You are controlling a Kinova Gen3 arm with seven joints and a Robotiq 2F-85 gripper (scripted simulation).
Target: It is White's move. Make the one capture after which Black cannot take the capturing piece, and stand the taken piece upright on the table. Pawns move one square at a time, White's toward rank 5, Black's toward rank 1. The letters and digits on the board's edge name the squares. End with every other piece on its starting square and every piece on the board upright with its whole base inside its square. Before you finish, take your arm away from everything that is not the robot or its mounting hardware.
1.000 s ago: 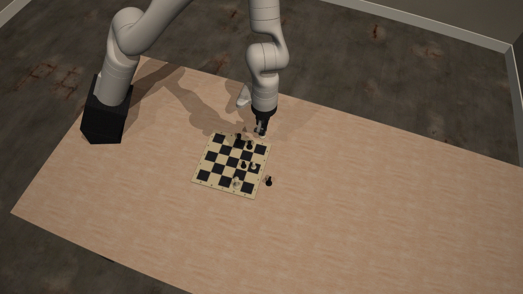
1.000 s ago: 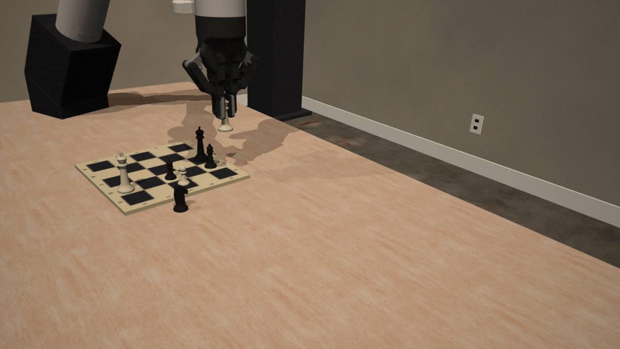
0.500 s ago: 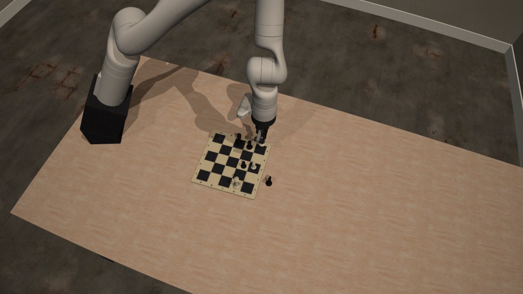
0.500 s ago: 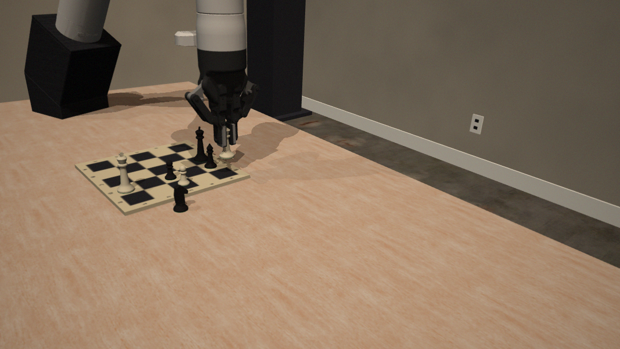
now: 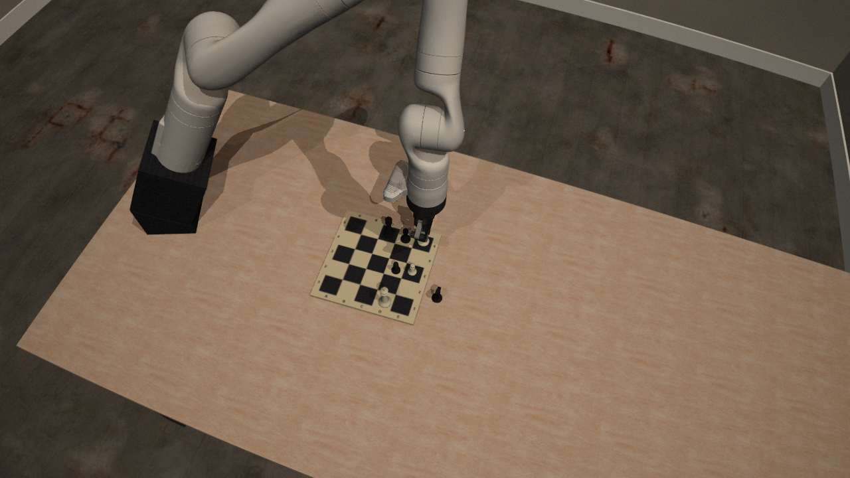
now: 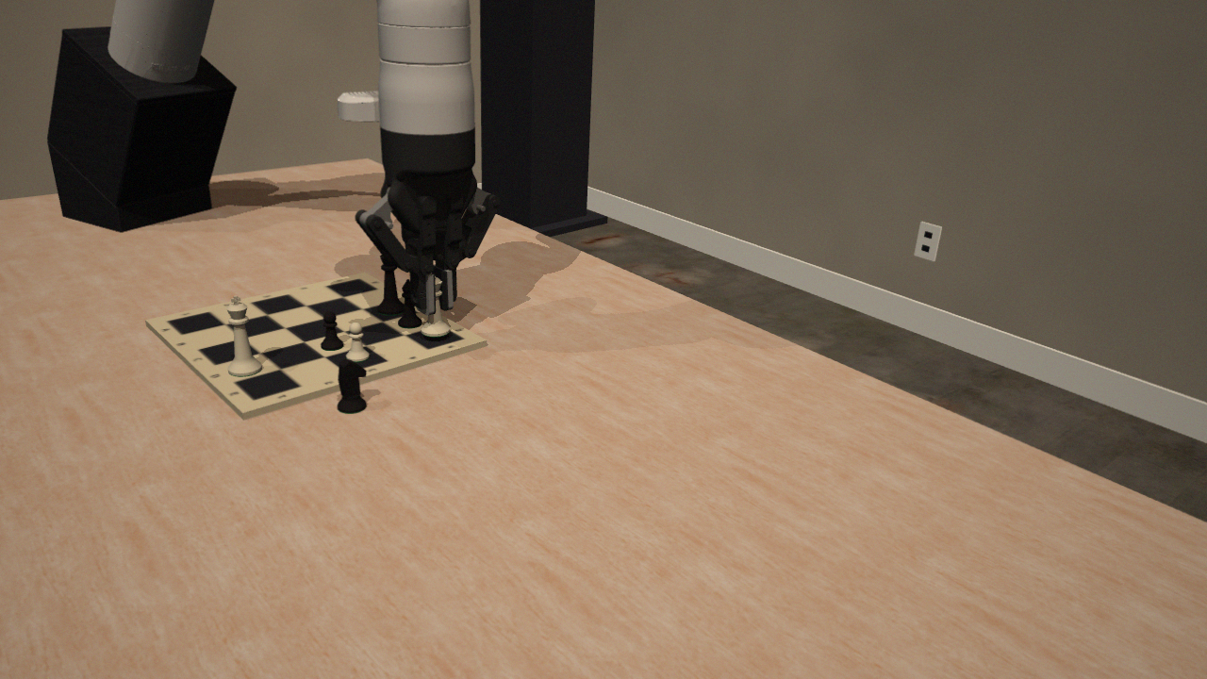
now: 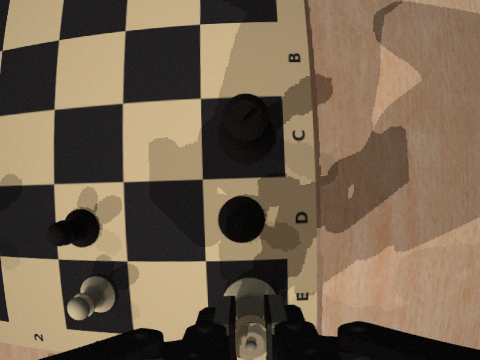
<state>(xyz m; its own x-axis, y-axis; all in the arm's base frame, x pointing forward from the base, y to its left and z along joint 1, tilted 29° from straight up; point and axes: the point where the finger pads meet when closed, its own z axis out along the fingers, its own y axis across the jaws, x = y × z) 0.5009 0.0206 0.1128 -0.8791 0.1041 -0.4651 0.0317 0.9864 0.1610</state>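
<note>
My gripper (image 5: 420, 235) (image 6: 438, 299) (image 7: 250, 317) is shut on a white piece, seemingly the white queen (image 5: 423, 242) (image 6: 435, 329) (image 7: 249, 286). It is upright over E5; whether its base touches the board is unclear. The black king (image 5: 388, 226) (image 6: 388, 297) (image 7: 245, 120) is on C5, a black bishop (image 5: 405, 237) (image 6: 410, 318) (image 7: 242, 219) on D5. A black pawn (image 5: 395, 268) (image 6: 330, 335) (image 7: 83, 227) is on D3, a white pawn (image 5: 412, 270) (image 6: 355, 346) (image 7: 101, 294) on E3, the white king (image 5: 384, 298) (image 6: 241, 346) on D1. All stand upright.
A black knight (image 5: 437, 295) (image 6: 350, 394) stands upright on the table (image 5: 534, 326) (image 6: 675, 506), beyond the board's E edge near rank 2. The board (image 5: 361, 257) (image 6: 472, 341) (image 7: 295, 15) lies flat. The bishop on D5 is close beside the fingers.
</note>
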